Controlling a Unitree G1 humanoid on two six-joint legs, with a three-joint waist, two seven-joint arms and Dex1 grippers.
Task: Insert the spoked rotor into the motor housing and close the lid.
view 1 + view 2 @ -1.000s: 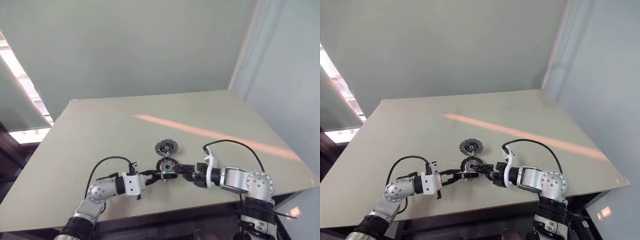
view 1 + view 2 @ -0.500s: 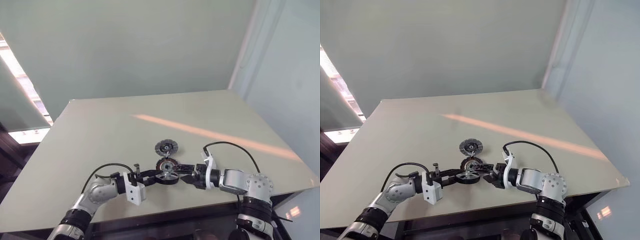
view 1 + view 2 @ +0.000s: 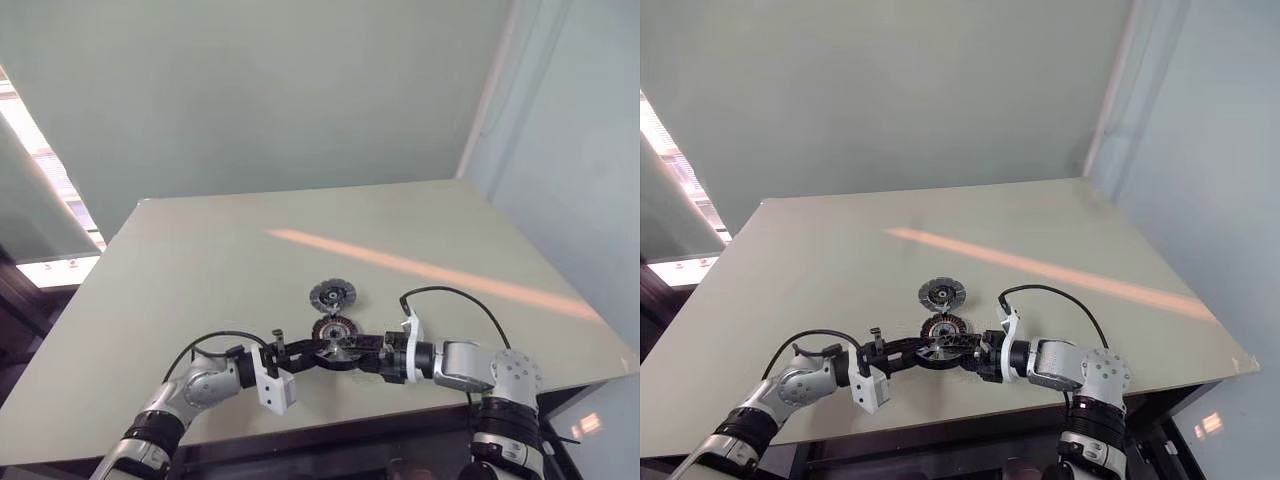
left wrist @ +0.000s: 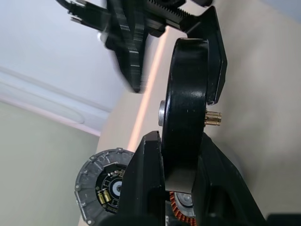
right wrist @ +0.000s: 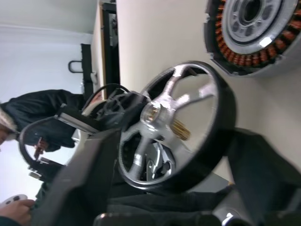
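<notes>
While both tools crowd the spoked rotor (image 5: 176, 127), lid (image 3: 332, 295) (ribbed) lies apart.

The spoked rotor (image 5: 176, 127) is a dark-rimmed wheel with silver spokes, a silvery hub and a short brass pinion at its centre. It is off the table, near the front edge, just on the near side of the motor housing (image 5: 254, 35). The housing lies flat, showing copper windings ringing a silvery centre. The lid (image 3: 332, 295), dark grey with a toothed rim and pale hub, lies flat just beyond the housing, seemingly touching it.
</notes>
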